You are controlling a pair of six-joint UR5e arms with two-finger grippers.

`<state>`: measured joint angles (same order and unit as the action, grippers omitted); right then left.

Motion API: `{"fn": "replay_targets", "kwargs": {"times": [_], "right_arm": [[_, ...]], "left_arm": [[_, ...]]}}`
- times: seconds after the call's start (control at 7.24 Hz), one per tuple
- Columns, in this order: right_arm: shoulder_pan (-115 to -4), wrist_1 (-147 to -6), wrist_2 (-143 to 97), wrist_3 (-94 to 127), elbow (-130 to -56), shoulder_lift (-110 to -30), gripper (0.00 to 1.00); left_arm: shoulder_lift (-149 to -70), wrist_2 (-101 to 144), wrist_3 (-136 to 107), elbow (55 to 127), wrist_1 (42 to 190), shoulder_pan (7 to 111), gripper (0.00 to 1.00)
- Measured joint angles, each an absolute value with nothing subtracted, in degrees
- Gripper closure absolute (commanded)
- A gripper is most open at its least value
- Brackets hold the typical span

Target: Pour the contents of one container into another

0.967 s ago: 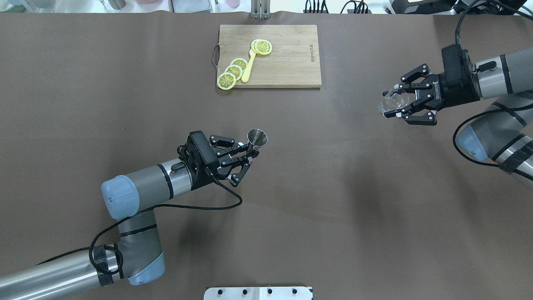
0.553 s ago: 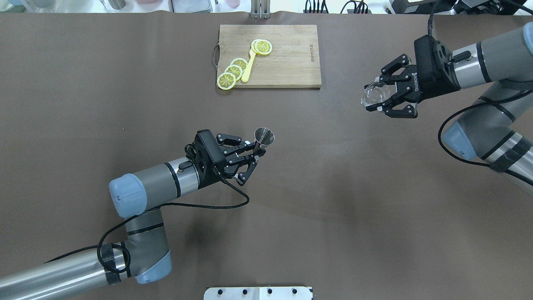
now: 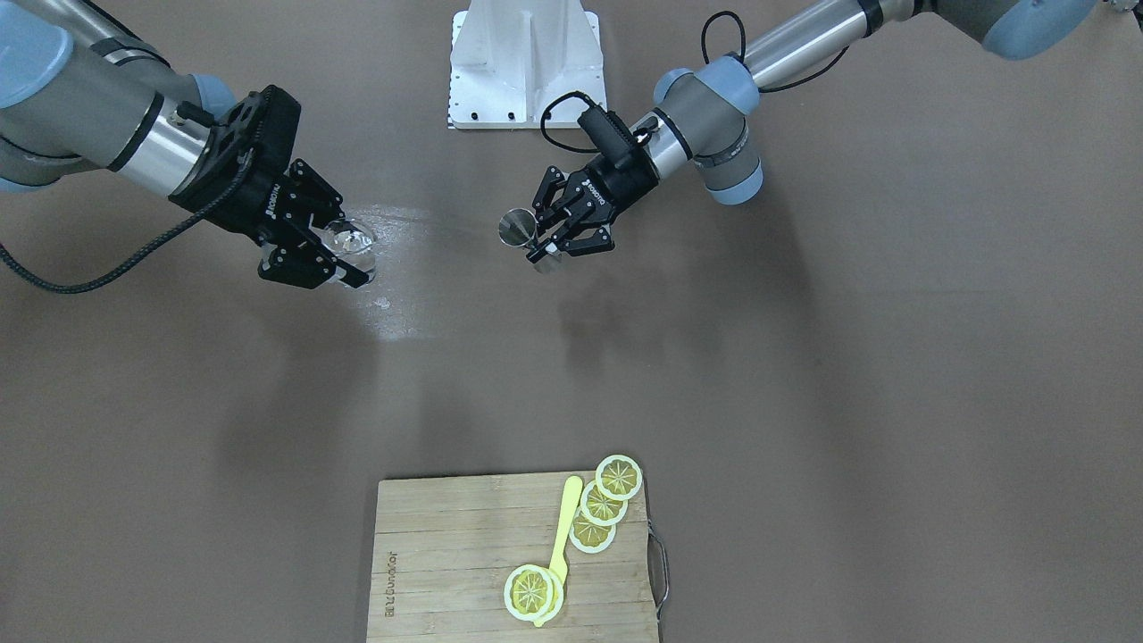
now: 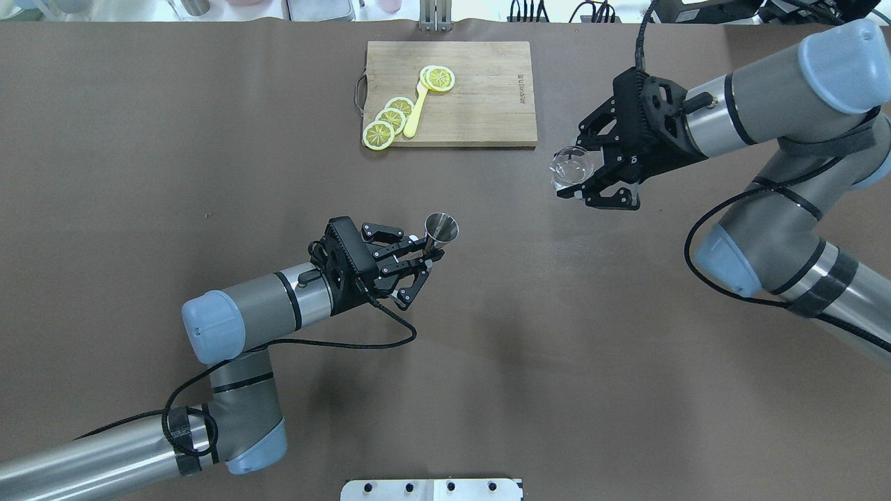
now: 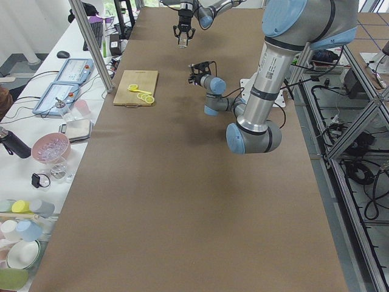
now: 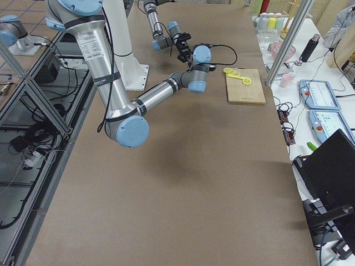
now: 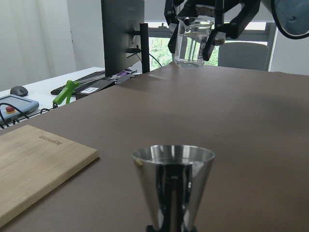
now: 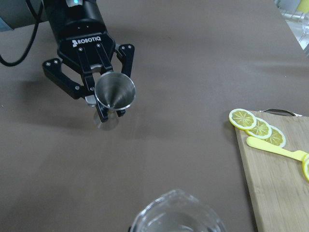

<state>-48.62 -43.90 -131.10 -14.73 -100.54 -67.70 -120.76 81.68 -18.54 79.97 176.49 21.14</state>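
Both pincers were clenched on their loads. Over the last second the right pincer (image 4: pixel 566 172) had carried the clear glass (image 4: pixel 573 164) inward toward the metal jigger (image 4: pixel 442 228), which the left pincer (image 4: pixel 426 249) held upright above the middle of the worktop (image 4: pixel 557 348). Glass and jigger were still well apart, so pouring looked not yet begun, and the cutting board (image 4: pixel 487 104) with its lemon slices (image 4: pixel 390 118) lay off the line between them.

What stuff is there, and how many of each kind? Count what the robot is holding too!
Lemon slices: 4 seen clearly (the one at the utensil's end may hide another)
Yellow utensil: 1
Wooden board: 1
Clear glass: 1
Metal jigger: 1
Total: 8
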Motion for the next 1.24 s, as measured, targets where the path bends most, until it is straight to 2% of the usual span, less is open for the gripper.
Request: {"fn": "replay_targets", "kwargs": {"times": [0.28,1.24], "right_arm": [[-45.0,-51.7,-126.8,-15.1,-104.5,-66.0,1.0],[-40.4,-62.6,-122.3,-18.1,-105.7,-61.3,1.0]], "left_arm": [[-120.9,81.6,-18.5,79.9,176.5,21.1,1.0],[-121.5,81.4,-18.5,79.7,176.3,21.1,1.0]]}}
